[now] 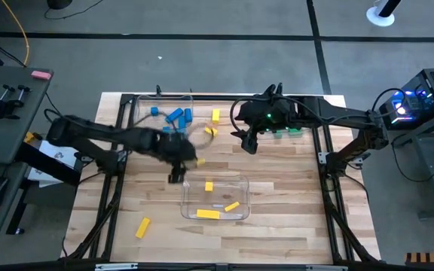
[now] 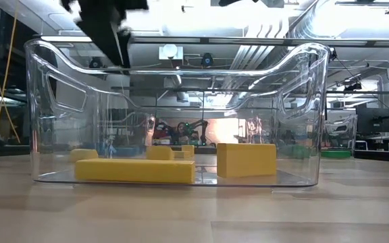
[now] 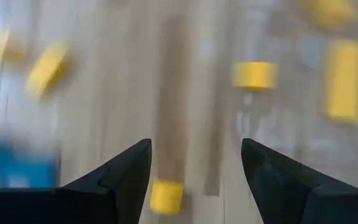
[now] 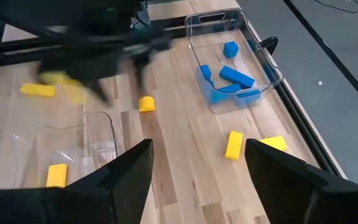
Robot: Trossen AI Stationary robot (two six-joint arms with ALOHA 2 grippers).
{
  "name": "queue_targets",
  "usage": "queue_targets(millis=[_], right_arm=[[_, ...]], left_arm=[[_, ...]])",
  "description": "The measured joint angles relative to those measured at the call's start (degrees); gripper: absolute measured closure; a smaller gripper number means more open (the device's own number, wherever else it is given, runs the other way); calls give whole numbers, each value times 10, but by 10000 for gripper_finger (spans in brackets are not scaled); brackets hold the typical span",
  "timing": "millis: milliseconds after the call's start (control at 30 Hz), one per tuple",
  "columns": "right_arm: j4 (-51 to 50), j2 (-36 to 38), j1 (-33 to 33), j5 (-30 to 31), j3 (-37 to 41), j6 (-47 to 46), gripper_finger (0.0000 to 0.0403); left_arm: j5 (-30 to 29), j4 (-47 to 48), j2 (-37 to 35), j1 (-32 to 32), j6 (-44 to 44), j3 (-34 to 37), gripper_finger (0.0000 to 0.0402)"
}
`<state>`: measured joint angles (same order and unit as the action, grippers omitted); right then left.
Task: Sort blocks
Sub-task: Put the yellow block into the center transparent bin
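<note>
High view: the left gripper (image 1: 175, 176) is hanging over the middle of the wooden surface (image 1: 292, 211), just beside the near clear bin (image 1: 245, 197), which is holding three yellow blocks (image 1: 209, 214). One yellow block (image 1: 200, 161) is lying just beside that gripper, two more are lying near the far bin (image 1: 143, 102) holding the blue blocks (image 1: 175, 116), and a single yellow bar (image 1: 142, 227) is lying apart toward the front left. The right gripper (image 1: 249, 144) is waiting over the far right part of the surface, with green blocks (image 1: 287, 132) showing partly under its arm. Low view: the near bin is filling the picture, with yellow blocks resting on its floor and a dark arm showing above its rim. Left wrist view: the left fingers (image 3: 124, 174) are standing wide apart and gripping nothing, with a yellow block (image 3: 166, 196) lying on the surface between them; the picture is blurred. Right wrist view: the right fingers (image 4: 129, 174) are spread wide and carrying nothing, looking toward the blue-block bin (image 4: 272, 71) and loose yellow blocks.
</note>
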<state>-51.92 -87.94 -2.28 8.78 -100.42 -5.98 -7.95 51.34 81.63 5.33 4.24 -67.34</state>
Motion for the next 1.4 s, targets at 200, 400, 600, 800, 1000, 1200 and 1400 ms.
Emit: queue_targets(millis=[200,400,600,800,1000,1200,1400], right_arm=[[-2,0,0,0,0,-1,151],[-2,0,-3,0,0,5,151],[-2,0,-7,-2,0,9,151],[-2,0,-7,-2,0,9,151],[-2,0,-7,-3,0,11,151],[-2,0,-7,-3,0,11,151],[-2,0,-7,-3,0,11,151]], left_arm=[[24,18,-3,-74,388,78,166],[-18,-11,-3,-62,586,153,165],[-20,-64,-3,-65,663,188,165],[-24,-66,-3,-64,719,219,165],[-16,-115,-3,-64,723,239,165],[-20,-116,11,-64,723,239,165],[-8,-124,48,-64,721,239,165]])
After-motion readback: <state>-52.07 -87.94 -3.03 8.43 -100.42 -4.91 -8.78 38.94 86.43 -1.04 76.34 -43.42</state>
